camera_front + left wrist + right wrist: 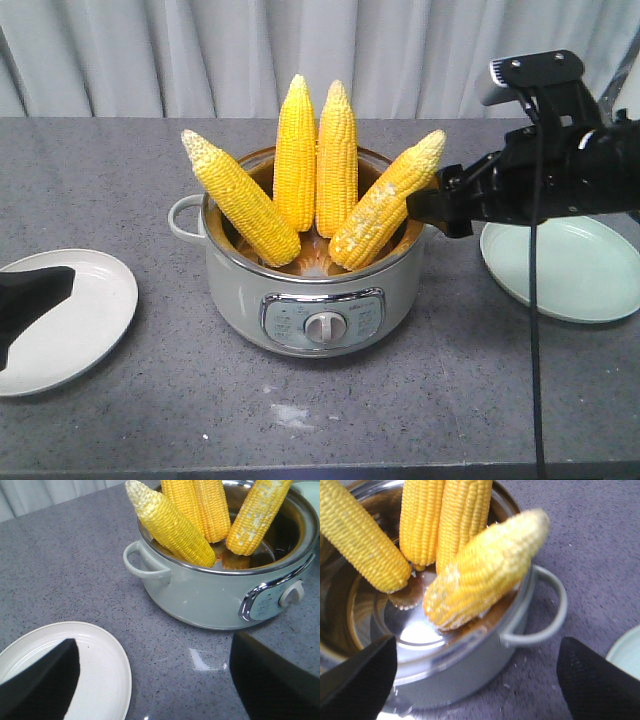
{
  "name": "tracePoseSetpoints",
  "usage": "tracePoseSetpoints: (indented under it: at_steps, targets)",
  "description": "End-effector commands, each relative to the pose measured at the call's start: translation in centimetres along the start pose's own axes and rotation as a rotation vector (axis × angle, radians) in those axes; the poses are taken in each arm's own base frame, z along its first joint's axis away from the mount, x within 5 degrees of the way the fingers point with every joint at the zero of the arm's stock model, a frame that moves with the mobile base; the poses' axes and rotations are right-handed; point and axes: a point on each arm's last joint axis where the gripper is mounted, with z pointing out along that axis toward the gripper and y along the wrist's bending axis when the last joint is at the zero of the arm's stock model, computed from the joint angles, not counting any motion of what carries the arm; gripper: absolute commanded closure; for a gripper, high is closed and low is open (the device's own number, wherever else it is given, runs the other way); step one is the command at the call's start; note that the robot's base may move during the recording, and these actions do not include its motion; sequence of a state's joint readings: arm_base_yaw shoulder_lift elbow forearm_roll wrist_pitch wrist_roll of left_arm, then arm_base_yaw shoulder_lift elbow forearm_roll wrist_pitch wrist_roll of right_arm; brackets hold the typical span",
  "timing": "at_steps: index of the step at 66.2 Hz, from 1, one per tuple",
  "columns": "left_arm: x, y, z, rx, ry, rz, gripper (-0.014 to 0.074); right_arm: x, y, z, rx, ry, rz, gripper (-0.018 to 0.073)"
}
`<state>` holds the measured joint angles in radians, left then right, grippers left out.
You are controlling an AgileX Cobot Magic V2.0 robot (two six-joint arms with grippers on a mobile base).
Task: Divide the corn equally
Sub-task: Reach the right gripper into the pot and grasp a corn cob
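4 corn [296, 150] propped in pot [245, 300] | right tool [432, 208] wide open at pot's right rim, prob to grab nearest cob [385, 208] | left tool [55, 285] looks open, idle

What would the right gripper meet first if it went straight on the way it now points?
Most likely the rightmost corn cob, which leans out over the right rim of the pot. The right gripper, jaws open, points straight at its upper half. How near they are is hard to tell.
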<state>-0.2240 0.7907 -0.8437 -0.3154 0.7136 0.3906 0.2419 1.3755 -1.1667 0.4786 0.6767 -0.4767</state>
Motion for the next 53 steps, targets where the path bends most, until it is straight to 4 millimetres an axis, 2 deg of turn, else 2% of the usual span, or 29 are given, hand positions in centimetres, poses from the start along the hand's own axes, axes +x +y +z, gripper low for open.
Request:
tracePoseSetpoints:
  at_steps: [1,14,19,34,40,45,53]
  targets:
    - [-1.4,0.0,-0.6,-0.006,-0.089,-0.01,0.0022,-2.8,0.1,0.0,0.014,-0.116,-0.019,-0.005]
    - [-1.3,0.1,-0.6,-0.015,-0.085,0.001,0.0022,-4.6,-0.9,3.1,0.008,-0.104,-0.006,-0.004]
    - [-1.3,0.1,-0.6,-0.015,-0.085,0.001,0.0022,-5.1,-0.7,4.2,-0.004,-0.096,-0.03,-0.0035]
    - [-1.3,0.1,-0.6,-0.015,-0.085,0.002,0.0022,-6.1,2.9,6.2,-0.078,-0.106,-0.131,-0.0034]
    - [-1.3,0.1,-0.6,-0.018,-0.083,0.005,0.0022,-5.9,3.7,6.9,-0.093,-0.099,-0.14,-0.0029]
    - [-1.3,0.1,-0.6,-0.026,-0.08,0.016,0.0022,-5.8,3.6,7.3,-0.095,-0.086,-0.13,-0.0002]
    - [-1.3,0.2,-0.6,-0.032,-0.078,0.023,0.0022,-5.6,3.6,7.6,-0.096,-0.078,-0.121,0.0118]
